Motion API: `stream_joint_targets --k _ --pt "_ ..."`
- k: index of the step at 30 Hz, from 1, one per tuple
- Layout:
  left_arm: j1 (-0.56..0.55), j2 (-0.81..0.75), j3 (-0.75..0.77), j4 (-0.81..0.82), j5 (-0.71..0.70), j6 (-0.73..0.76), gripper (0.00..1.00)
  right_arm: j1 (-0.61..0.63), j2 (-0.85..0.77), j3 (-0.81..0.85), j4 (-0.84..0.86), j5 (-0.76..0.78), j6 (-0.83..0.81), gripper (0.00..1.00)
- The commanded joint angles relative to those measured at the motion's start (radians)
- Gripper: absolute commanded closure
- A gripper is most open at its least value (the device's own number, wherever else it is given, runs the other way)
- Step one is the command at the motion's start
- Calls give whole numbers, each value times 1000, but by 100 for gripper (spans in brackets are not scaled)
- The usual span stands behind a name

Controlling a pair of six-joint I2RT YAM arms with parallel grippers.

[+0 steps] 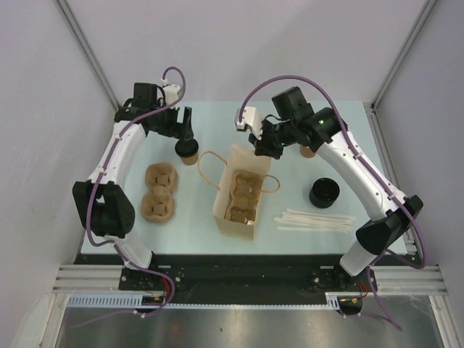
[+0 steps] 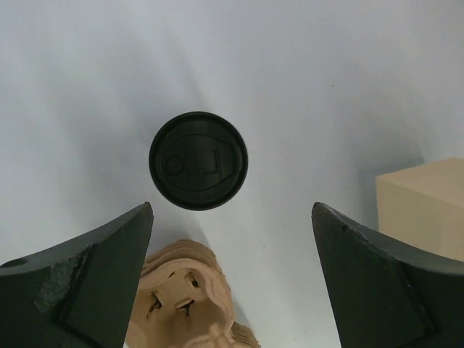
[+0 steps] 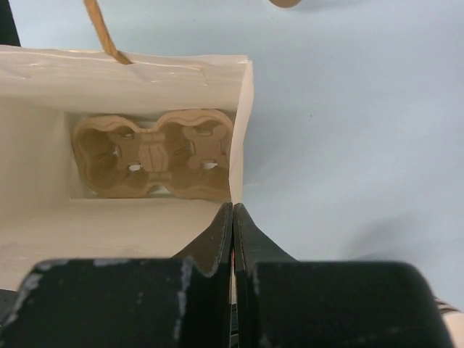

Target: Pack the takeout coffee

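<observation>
The takeout coffee (image 1: 187, 150), a small tan cup with a black lid, stands upright at the back left of the table. In the left wrist view its lid (image 2: 198, 160) shows from above. My left gripper (image 1: 183, 129) hovers over it, open and empty (image 2: 232, 210), and the cup lies just beyond the fingertips. An open paper bag (image 1: 239, 190) stands mid-table with a pulp cup carrier (image 3: 154, 152) at its bottom. My right gripper (image 1: 262, 148) is shut on the bag's rim (image 3: 233, 206) and pinches the side wall (image 3: 245, 123).
A stack of pulp cup carriers (image 1: 159, 192) lies left of the bag, also in the left wrist view (image 2: 185, 304). A stack of black lids (image 1: 324, 192) and several white straws (image 1: 315, 220) lie at the right. Tan lidless cups (image 1: 308, 151) stand behind my right arm.
</observation>
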Motion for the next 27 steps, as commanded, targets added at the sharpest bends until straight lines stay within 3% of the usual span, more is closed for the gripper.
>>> stream_joint_targets --k 1,6,9,10,11,15,16,18,19,23,25,27 --pt "4 28 58 -13 -81 26 3 -20 14 -11 42 21 26 100" --pt "6 45 60 -15 -32 26 1 -47 36 0 46 9 41 99" --pt "4 45 49 -23 -31 34 1 -58 40 -3 34 9 38 94" --pt "4 42 40 -20 -29 35 1 -61 42 0 28 11 44 76" --pt "4 34 35 -10 -28 35 1 -67 45 3 26 8 59 70" --pt "6 28 29 -1 -26 32 0 -78 51 32 22 -14 90 63" --pt "4 27 29 -1 -24 28 1 -80 49 44 29 -18 99 50" --pt "4 23 28 2 -23 26 1 -81 43 58 45 -29 134 42" --pt "4 22 25 3 -23 25 0 -80 36 78 66 -34 147 32" --pt "4 17 17 5 -23 20 0 -55 39 165 95 -54 191 29" --pt "4 5 2 14 -24 14 0 -32 43 188 95 -72 197 33" --pt "4 -4 -15 20 -29 8 0 -11 40 193 88 -91 197 43"
